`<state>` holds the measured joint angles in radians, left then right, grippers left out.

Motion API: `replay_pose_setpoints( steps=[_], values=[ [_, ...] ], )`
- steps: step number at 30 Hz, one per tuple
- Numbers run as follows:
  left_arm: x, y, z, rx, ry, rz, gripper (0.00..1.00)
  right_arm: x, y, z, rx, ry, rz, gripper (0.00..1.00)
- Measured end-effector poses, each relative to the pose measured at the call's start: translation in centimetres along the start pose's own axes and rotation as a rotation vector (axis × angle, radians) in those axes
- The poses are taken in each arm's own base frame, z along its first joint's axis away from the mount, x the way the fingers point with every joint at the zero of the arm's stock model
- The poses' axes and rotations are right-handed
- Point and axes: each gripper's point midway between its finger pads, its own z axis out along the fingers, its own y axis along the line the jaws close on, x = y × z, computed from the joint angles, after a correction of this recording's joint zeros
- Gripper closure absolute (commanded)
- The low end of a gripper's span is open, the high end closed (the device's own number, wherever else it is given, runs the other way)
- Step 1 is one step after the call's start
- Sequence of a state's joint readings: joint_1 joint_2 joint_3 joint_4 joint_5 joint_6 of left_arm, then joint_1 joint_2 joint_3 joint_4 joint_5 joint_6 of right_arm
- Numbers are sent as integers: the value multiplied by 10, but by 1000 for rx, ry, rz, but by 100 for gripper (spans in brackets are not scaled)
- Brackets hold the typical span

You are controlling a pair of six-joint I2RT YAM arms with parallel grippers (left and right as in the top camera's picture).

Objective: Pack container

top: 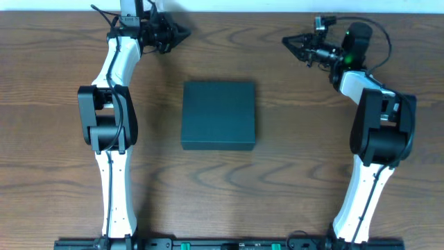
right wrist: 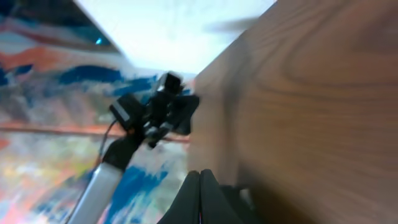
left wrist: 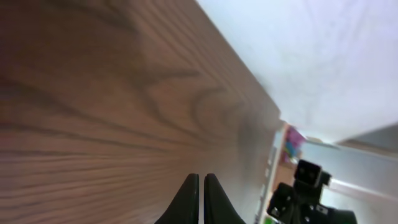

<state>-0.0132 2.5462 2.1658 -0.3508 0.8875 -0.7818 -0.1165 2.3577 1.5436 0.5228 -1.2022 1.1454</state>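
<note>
One wood-grain table (top: pixel 291 180) is meeting a white wall (left wrist: pixel 323 56); one container (top: pixel 218 114) is sitting at its centre, lid down; left fingers (left wrist: pixel 186 204) and right fingers (right wrist: pixel 191 200), near the far edge, are both pinching shut, empty.

The left arm (top: pixel 114 180) and right arm (top: pixel 361 198) share white shells on the long links and bulky black joint housings (top: pixel 104 125). Left gripper (top: pixel 184 32) and right gripper (top: pixel 285 40) are black, tapering to slim pointed fingers (left wrist: pixel 188 200). Thin black cables (top: pixel 104 15) loop just behind them, and a green glow marks the housing behind the right one
</note>
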Motion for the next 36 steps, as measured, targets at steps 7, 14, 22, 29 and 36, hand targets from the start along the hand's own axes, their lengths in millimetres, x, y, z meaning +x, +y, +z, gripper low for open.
replay_pose_setpoints(
  steps=[7,14,22,29,36],
  values=[
    [7,38,-33,-362,-37,20,94,-19,10,-10,22,-75,-106,98],
    [-2,-103,-131,-394,-281,392,94,-24,130,-36,2,-139,-348,98],
    [70,-193,-219,-503,-410,603,94,4,196,-68,194,-208,-475,98],
    [116,-171,-224,-653,-269,646,94,39,204,-92,407,-208,-583,98],
    [170,-180,-298,-707,-277,664,94,83,282,-122,443,-283,-822,98]
  ],
)
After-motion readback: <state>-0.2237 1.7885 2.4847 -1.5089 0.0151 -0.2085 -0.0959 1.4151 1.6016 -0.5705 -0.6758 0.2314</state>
